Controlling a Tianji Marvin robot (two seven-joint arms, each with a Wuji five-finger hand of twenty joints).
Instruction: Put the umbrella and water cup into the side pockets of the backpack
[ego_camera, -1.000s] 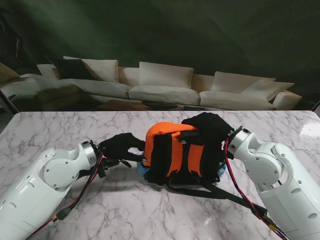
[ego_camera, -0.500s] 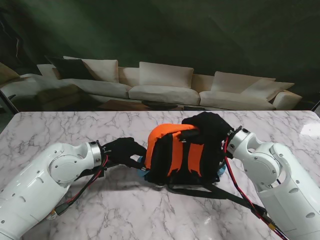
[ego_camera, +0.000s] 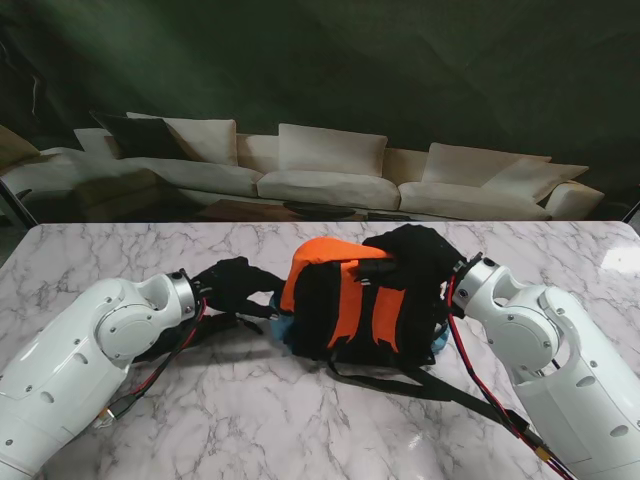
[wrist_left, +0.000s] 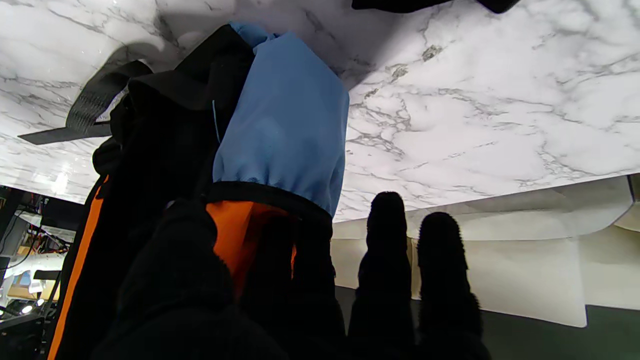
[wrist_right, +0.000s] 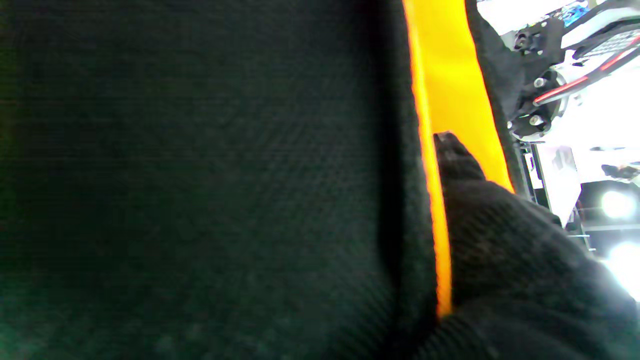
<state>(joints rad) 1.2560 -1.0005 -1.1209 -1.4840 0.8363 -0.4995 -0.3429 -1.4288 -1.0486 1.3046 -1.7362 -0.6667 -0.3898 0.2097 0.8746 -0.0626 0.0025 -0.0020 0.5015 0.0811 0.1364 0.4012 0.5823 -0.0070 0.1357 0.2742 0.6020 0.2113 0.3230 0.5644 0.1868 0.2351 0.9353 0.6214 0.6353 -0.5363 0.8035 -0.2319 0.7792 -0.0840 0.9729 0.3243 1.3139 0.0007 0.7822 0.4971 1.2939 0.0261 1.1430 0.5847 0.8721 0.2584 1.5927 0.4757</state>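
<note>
We had the backpack (ego_camera: 345, 305) standing on the marble table (ego_camera: 300, 420) between our two arms, orange panels and black trim facing us, its black strap (ego_camera: 440, 388) trailing across the table toward our right arm. Our right hand (ego_camera: 420, 255), gloved in black, was draped over the top right shoulder of the bag, fingers curled down onto it and clamped there. From the right wrist the picture was nearly all black fabric (wrist_right: 200, 175) pressed close, with a strip of orange (wrist_right: 450, 75) and one gloved finger (wrist_right: 460, 165) lying against it.

Our left hand (ego_camera: 235, 285) sat at the bag's left side, touching it. In the left wrist view the blue side pocket (wrist_left: 285, 125) hung right in front of us, its black elastic rim (wrist_left: 270, 195) at the mouth. Our thumb and a near finger (wrist_left: 180, 260) were down at that rim against the orange and black cloth, seemingly pinching it, though we couldn't tell for certain how firm the hold was; two other fingers (wrist_left: 382, 235) stood straight and side by side, clear of the pocket.

Umbrella and water cup — we couldn't make either out anywhere on the table or in the blue pocket. A pale sofa (ego_camera: 330, 175) ran along behind the table.
</note>
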